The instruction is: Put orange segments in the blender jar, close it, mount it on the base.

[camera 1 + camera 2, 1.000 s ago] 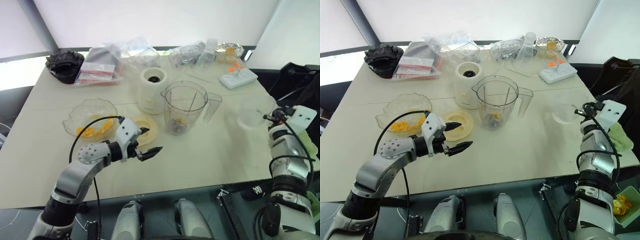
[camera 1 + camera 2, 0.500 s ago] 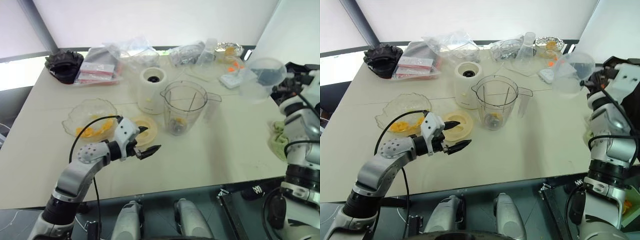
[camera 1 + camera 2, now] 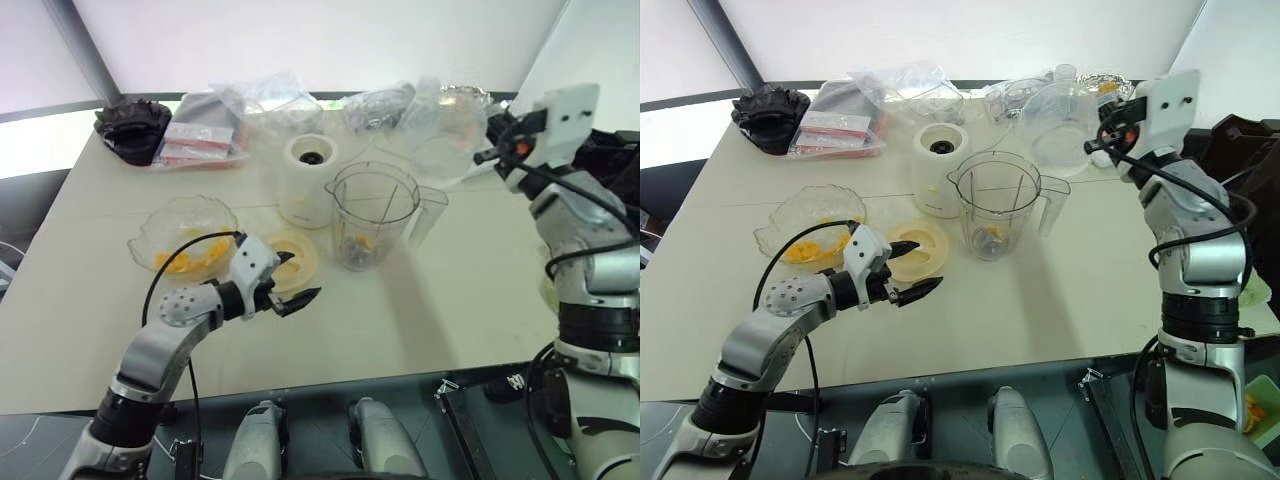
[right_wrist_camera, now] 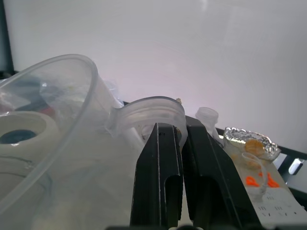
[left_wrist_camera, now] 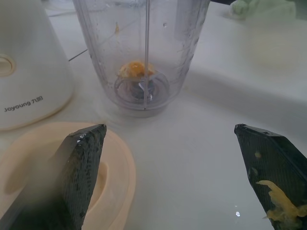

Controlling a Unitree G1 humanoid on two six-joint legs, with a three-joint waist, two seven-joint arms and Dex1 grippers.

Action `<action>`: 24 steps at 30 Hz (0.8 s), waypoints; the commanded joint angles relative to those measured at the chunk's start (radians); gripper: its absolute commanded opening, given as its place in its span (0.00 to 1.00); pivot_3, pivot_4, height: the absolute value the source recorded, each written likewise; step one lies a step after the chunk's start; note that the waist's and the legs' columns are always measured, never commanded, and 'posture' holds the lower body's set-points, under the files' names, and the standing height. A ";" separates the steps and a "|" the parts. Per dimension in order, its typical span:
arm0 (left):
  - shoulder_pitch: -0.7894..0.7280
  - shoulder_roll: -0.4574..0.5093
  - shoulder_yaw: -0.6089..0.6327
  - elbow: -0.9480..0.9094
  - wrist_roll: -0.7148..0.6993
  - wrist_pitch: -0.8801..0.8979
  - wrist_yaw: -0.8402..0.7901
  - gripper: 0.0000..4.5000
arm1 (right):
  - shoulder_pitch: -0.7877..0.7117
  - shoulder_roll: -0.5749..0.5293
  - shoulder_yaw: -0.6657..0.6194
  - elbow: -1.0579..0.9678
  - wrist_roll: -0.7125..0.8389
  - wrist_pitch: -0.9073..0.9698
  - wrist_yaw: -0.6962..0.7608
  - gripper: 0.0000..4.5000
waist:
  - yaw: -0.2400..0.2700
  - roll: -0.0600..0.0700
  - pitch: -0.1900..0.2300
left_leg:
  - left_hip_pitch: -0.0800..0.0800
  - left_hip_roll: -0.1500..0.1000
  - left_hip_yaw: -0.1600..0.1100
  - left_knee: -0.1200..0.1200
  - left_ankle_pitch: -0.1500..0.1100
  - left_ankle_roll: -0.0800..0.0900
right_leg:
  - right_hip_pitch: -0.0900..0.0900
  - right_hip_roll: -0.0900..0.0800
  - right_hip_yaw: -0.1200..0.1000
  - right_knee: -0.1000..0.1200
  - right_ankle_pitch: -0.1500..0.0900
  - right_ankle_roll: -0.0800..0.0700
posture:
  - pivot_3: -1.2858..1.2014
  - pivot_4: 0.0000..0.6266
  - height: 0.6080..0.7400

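The left end effector (image 3: 305,276) is hovering low over the table (image 3: 430,310) with its two fingers (image 5: 81,167) wide apart and nothing between them; some orange pulp is sticking to one pad. The flat cream-yellow lid (image 3: 925,240) is lying just beside and partly under it, and the scalloped glass bowl (image 3: 150,240) with the orange segments (image 3: 185,262) is sitting near it on its left. In front of its fingers, a little apart, the blender jar (image 3: 372,215) is standing upright on the table. Its long axis is running vertically, its open mouth is pointing up, and its handle is pointing toward the side of the right arm, with the spout on the opposite side. One orange piece (image 5: 134,68) is lying at the bottom by the blade hub. The base (image 3: 306,180) is standing just beyond the jar, its dark socket facing up. Farther back and higher, the right end effector (image 4: 181,128) is clamped on the looped tab of a small clear cup (image 3: 1060,125), holding it in the air. I cannot tell what the cup is containing. It seems the step is moving this cup to the back of the table to set it aside. To do it well, the cup should be staying clear of the jar and coming down on a free spot at the back, so that it is not knocking the jar.
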 commanded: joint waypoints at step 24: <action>-0.028 -0.011 -0.011 -0.031 0.009 -0.004 0.013 1.00 | -0.093 -0.049 0.090 0.086 -0.288 -0.323 0.121 0.01 | -0.003 0.000 0.000 | 0.000 0.000 0.000 0.000 0.000 0.000 | 0.000 0.000 0.000 0.000 0.000 0.000 | 0.52 0.24 1.00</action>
